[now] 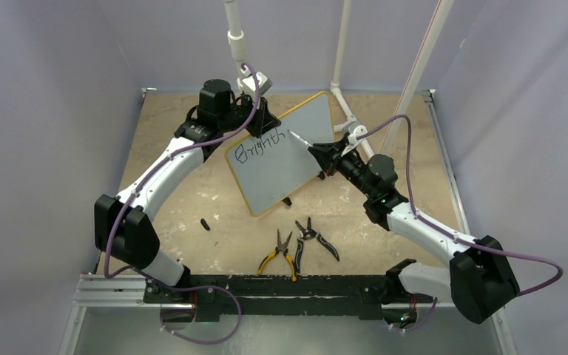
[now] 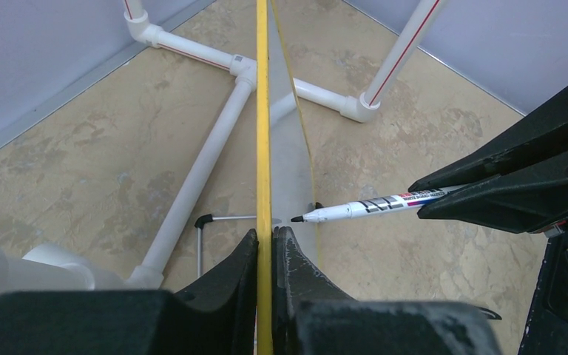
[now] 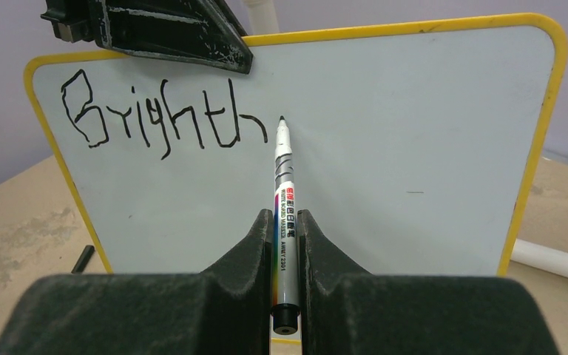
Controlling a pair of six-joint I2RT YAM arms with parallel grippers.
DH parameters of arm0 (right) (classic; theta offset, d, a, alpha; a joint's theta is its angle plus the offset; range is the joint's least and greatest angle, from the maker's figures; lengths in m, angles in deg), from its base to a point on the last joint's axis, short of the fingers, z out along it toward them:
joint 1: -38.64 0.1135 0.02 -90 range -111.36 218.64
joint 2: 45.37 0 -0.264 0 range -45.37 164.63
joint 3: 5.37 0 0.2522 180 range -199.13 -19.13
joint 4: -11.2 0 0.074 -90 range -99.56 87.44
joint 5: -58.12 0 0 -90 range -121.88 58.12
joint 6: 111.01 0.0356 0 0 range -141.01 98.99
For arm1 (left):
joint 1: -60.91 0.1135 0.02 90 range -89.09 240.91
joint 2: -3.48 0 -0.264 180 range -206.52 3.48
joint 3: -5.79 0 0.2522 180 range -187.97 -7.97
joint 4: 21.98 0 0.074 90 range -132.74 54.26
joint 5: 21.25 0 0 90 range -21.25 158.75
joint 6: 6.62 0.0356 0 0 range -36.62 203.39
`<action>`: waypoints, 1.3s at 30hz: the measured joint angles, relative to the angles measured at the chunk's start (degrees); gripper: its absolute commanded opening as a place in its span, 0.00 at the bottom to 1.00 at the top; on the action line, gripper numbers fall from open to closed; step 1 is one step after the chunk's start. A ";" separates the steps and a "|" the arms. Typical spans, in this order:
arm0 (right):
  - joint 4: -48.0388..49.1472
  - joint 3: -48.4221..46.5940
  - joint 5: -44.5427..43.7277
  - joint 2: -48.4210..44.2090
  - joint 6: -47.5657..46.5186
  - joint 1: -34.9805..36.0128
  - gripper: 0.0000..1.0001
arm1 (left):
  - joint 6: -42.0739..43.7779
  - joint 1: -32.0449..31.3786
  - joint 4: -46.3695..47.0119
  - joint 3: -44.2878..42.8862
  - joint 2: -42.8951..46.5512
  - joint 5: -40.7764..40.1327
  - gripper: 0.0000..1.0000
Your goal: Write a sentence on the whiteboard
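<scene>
the whiteboard (image 1: 285, 159) stands on edge in the far middle of the counter (image 1: 177, 214), running at a slant from the far right toward the near left. its top rim is pinched tight between the left fingers (image 2: 275, 240). two small black feet show along its lower edge, but whether the board rests on the counter cannot be told. the left wrist view sees the board only edge-on, as a yellow line, so no writing shows there. the sentence (image 3: 163, 118) is only partly there: black letters reading roughly "brighth" at the upper left of the face, the last strokes loose and hard to read. the right fingers (image 3: 265, 233) are closed on a marker (image 3: 285, 185) around its rear half, with the tip pointing at the board just right of the last letter. whether the tip touches the surface cannot be made out. the small print on the barrel is too fine to read. in the right wrist view the board's bottom edge is hidden behind the fingers, and the left fingers are cut off at the top. yellow pliers (image 1: 277, 255) and black pliers (image 1: 314, 238) lie near the near edge. a small dark piece (image 1: 205, 223) lies to their left, too small to identify. white pipes (image 2: 214, 148) lie behind the board.
</scene>
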 measured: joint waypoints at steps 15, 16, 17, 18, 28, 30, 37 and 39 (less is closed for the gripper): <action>-0.22 -0.96 -0.33 1.42 0.00 0.02 0.00 | -0.04 0.04 0.00 0.00 0.00 -0.09 0.00; -0.22 -0.96 -0.44 1.42 0.02 0.02 0.00 | -0.04 0.04 0.00 0.00 0.00 -0.11 0.00; -0.22 -0.96 -0.50 1.40 0.04 0.02 0.00 | -0.04 0.04 0.00 0.00 0.00 -0.11 0.00; -0.22 -0.96 -0.66 1.38 0.04 0.02 0.00 | -0.04 0.04 0.00 0.00 0.00 -0.11 0.00; -0.13 -0.96 -3.45 0.90 0.07 0.00 0.00 | -0.04 0.04 0.02 0.00 0.00 -0.09 0.00; -0.07 -0.96 -3.45 0.90 0.07 0.02 0.00 | -0.04 0.04 0.02 0.00 0.00 -0.09 0.00; 0.07 -0.96 -2.91 0.92 0.02 0.00 0.00 | -0.07 0.04 0.02 0.00 0.00 -0.04 0.00; 0.20 -0.96 -2.32 0.92 0.02 -0.04 0.00 | -0.07 0.02 0.02 0.00 0.00 0.02 0.00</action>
